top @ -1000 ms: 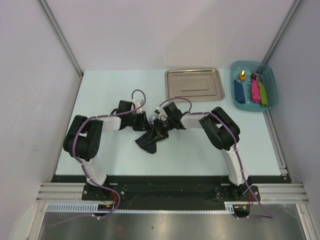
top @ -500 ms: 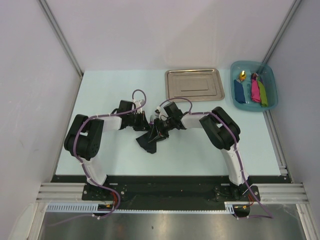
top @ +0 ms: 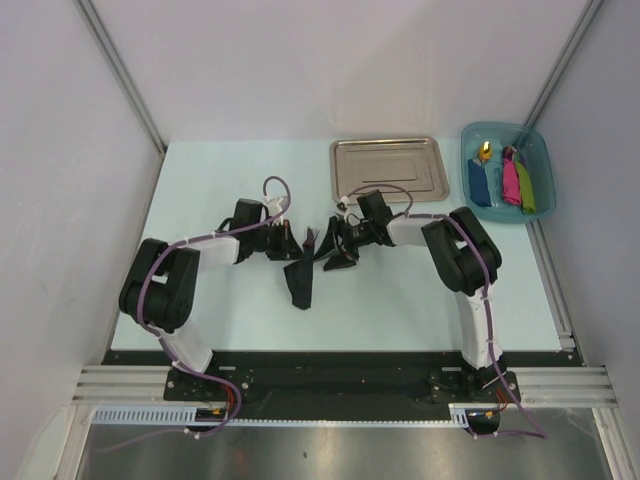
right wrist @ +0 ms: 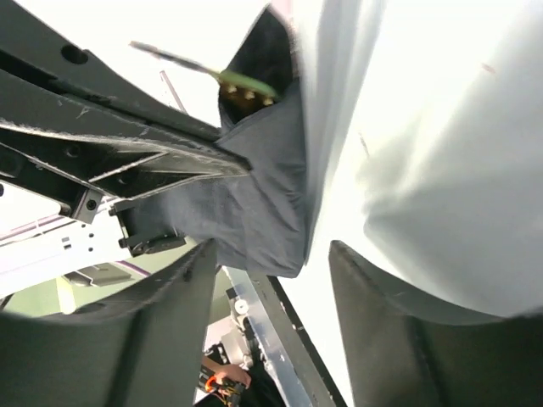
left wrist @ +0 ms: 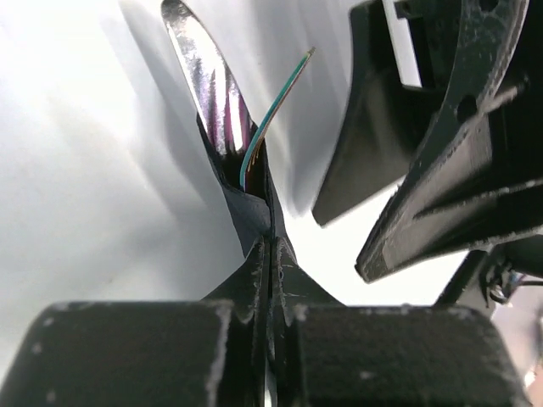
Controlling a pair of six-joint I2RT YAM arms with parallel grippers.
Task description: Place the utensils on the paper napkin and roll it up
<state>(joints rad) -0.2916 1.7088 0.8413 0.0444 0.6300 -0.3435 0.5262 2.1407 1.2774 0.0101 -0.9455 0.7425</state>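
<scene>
While the top view only gives layout, the wrist cams carry the grip detail.

Top view: left gripper [top: 291,243] and right gripper [top: 336,252] face each other mid-table [top: 220,180], close together. The paper napkin [top: 299,285] is a crumpled black bundle, its upper end between them and the rest trailing toward the near side. Silvery tines of the utensils [top: 311,236] stick out at the far end of the bundle, between the two grippers. The steel tray [top: 390,148] sits at the far edge and the teal bin [top: 467,165] with blue, pink and green items [top: 511,178] at far right, both well apart from the napkin. Jaw states aren't readable from up here.

Left wrist: jaws clamped flat together on a fold of the napkin, with black paper pinched right at the tips. Beyond the pinch, a shiny utensil tip and a thin utensil edge stick out of the napkin wrap. The right gripper's fingers fill the right of the frame, near the bundle but not on it.

Right wrist: jaws clearly apart, nothing clamped. The napkin bundle hangs just ahead of the gap. Can't tell if its lower edge brushes a fingertip. A utensil end shows at the top of the wrap, and the left gripper's fingers come in from the left onto the paper.
</scene>
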